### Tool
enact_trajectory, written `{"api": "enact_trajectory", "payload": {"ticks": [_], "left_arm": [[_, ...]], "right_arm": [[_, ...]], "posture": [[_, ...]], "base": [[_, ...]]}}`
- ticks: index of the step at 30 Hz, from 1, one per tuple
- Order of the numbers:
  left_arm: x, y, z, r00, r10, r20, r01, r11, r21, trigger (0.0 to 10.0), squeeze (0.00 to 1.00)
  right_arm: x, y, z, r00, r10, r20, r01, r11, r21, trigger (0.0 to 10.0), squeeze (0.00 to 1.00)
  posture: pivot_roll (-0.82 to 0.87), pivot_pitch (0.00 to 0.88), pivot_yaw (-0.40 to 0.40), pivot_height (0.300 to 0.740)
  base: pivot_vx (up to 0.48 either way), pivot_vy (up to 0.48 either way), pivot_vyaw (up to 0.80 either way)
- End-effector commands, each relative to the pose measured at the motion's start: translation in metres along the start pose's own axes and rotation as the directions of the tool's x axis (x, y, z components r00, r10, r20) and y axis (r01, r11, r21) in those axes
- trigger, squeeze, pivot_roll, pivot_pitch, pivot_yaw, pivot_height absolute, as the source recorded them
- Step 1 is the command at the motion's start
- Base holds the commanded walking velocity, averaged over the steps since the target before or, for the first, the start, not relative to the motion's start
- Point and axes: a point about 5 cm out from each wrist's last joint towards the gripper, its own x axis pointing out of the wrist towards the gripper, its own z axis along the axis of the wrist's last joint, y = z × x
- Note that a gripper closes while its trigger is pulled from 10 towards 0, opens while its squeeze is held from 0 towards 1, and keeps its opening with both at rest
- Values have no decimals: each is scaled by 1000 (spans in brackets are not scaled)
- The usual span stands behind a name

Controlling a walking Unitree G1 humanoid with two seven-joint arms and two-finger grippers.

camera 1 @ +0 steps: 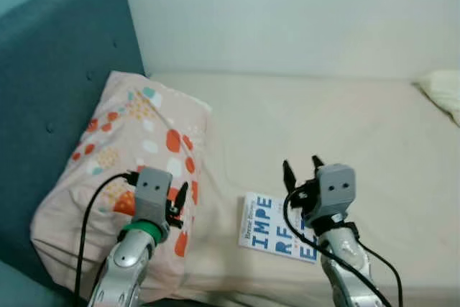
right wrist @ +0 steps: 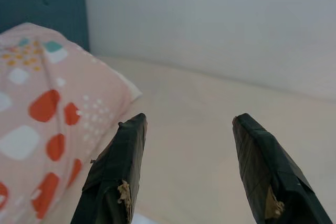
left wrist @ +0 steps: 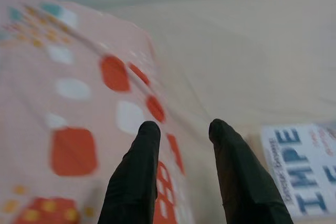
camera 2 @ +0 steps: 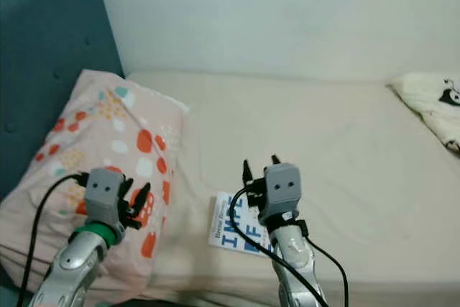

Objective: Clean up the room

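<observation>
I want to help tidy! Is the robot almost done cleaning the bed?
Not yet. The pillow already lies by the headboard. The book still lies on the bed, with the open right gripper above it. The left gripper holds nothing.

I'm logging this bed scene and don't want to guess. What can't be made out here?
- Book: its full title, hidden by the right gripper and arm in the eye views; cut off and blurred in the left wrist view.
- White printed cloth: cut off by the right eye view's edge, so unidentifiable.
</observation>
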Motion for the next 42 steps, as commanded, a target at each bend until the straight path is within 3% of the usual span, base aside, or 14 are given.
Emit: {"api": "enact_trajectory", "payload": {"ticks": [1, 6, 13, 18, 21, 28, 31, 32, 35, 37, 42], "left_arm": [[0, -9, -6, 1000, -17, -10, 17, 999, 35, 10000, 0], [4, -20, -8, 998, -56, -20, 57, 997, 49, 10000, 0], [5, -23, -11, 998, -63, -21, 64, 996, 56, 10000, 0], [1, -21, -35, 994, -65, -84, 73, 992, 102, 10000, 0], [-8, -13, -60, 983, -76, -168, 97, 988, 123, 10000, 0], [-24, 16, -96, 944, 20, -329, 7, 997, 82, 10000, 0], [-27, 19, -101, 935, 25, -355, 5, 997, 83, 10000, 0], [-40, 22, -120, 896, 8, -443, 34, 996, 87, 10000, 0], [-50, 23, -132, 867, -1, -499, 49, 995, 83, 10000, 0], [-68, 28, -153, 814, 18, -580, 40, 995, 87, 10000, 0], [-81, 26, -170, 760, 36, -649, -15, 999, 38, 10000, 0]], "right_arm": [[-8, 0, -15, 998, 0, -58, 1, 1000, 19, 10000, 0], [-11, 5, -26, 995, 12, -97, -9, 999, 32, 10000, 0], [-13, 10, -33, 991, 32, -128, -28, 999, 36, 10000, 0], [-33, 18, -69, 962, 77, -262, -68, 997, 42, 10000, 0], [-54, 17, -96, 919, 61, -390, -56, 998, 26, 10000, 0], [-77, 18, -120, 852, 70, -519, -54, 998, 45, 10000, 0], [-79, 18, -122, 843, 69, -534, -55, 998, 43, 10000, 0], [-86, 18, -128, 817, 77, -571, -66, 997, 41, 10000, 0], [-88, 19, -131, 808, 79, -584, -87, 996, 13, 10000, 0], [-93, 23, -136, 789, 118, -602, -136, 991, 15, 10000, 0], [-106, 26, -145, 736, 158, -658, -141, 987, 79, 10000, 0]], "posture": [[-139, 0, 8, 714], [-135, 0, 13, 740], [-131, 0, 14, 740], [-128, 0, 16, 740], [-129, 0, 19, 740], [-124, 0, 21, 740], [-123, 0, 20, 740], [-123, 0, 20, 740], [-122, 0, 21, 740], [-132, 0, 24, 740], [-131, 0, 24, 740]], "base": [[0, 0, 0], [0, 0, 0], [0, 0, 0], [0, 0, 0], [0, 0, 0], [0, 0, 0], [0, 0, 0], [0, 0, 0], [0, 0, 0], [0, 0, 0], [0, 0, 0]]}}
